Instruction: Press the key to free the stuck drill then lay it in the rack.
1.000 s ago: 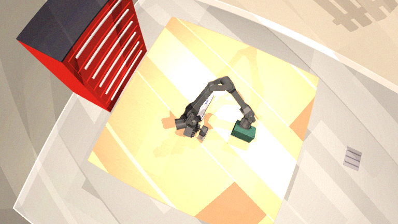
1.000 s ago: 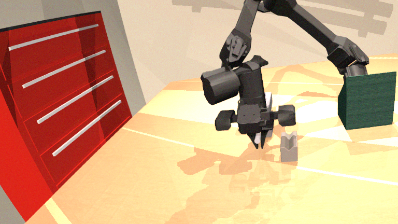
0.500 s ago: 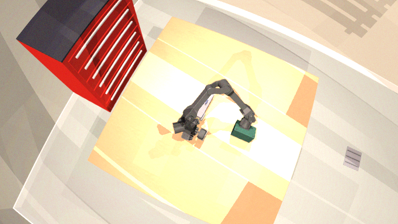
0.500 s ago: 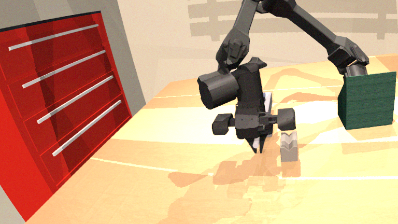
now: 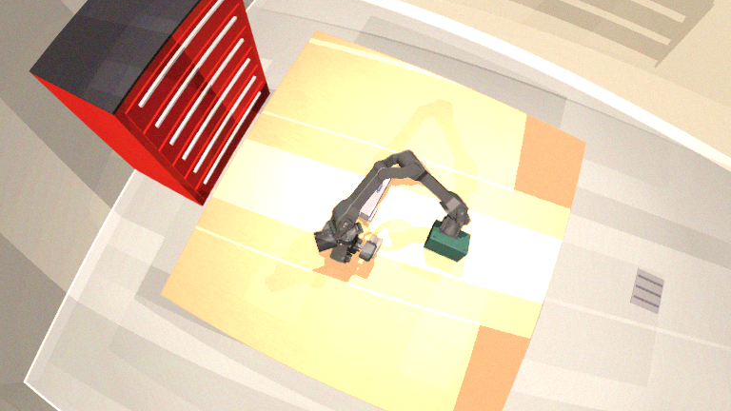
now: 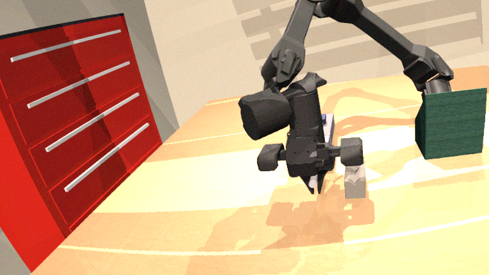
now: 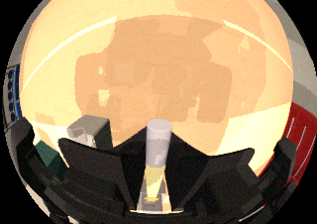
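My gripper (image 6: 314, 184) (image 7: 157, 131) (image 5: 350, 249) points down just above the table and is shut on the drill (image 7: 158, 152), a slim pale cylinder that sticks out past the fingertips. In the exterior view the drill shows only as a pale sliver between the fingers. The rack (image 6: 354, 183) (image 7: 90, 131) (image 5: 378, 245), a small grey V-notched block, stands on the table just to the right of the gripper, apart from it. A pale, white-lilac fixture block (image 5: 375, 203) (image 6: 328, 125) stands behind the arm, mostly hidden. I cannot make out the key.
The arm's green base block (image 5: 447, 243) (image 6: 450, 125) stands to the right. A red drawer cabinet (image 5: 188, 99) (image 6: 72, 113) stands beside the table's left edge. The wooden table top (image 5: 377, 342) (image 6: 180, 192) spreads around the gripper.
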{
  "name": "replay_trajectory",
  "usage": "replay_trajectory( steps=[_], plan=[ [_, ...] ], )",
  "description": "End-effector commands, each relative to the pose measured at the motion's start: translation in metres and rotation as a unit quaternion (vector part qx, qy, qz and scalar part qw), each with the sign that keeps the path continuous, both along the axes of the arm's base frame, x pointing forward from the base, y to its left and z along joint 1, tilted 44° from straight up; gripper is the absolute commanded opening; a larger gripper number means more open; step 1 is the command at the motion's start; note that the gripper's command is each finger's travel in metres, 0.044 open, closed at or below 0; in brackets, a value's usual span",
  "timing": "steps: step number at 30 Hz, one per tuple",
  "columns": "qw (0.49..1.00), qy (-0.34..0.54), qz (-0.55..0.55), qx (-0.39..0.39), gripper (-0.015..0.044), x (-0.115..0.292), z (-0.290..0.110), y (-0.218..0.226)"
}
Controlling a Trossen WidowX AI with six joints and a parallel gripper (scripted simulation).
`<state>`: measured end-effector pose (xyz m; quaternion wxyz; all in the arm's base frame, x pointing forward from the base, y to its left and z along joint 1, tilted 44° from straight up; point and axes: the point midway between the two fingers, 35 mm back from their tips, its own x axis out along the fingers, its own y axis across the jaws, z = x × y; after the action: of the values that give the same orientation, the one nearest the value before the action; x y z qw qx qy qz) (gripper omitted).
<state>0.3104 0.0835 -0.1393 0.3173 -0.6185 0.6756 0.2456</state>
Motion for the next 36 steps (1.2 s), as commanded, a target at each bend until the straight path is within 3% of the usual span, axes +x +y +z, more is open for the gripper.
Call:
replay_trajectory(
  steps=[1, 36],
  plan=[
    [1.000, -0.003, -0.001, 0.002, 0.0000, 0.001, 0.000, 0.004],
    [1.000, -0.003, -0.001, 0.003, 0.0000, -0.002, 0.010, 0.008]
  ],
)
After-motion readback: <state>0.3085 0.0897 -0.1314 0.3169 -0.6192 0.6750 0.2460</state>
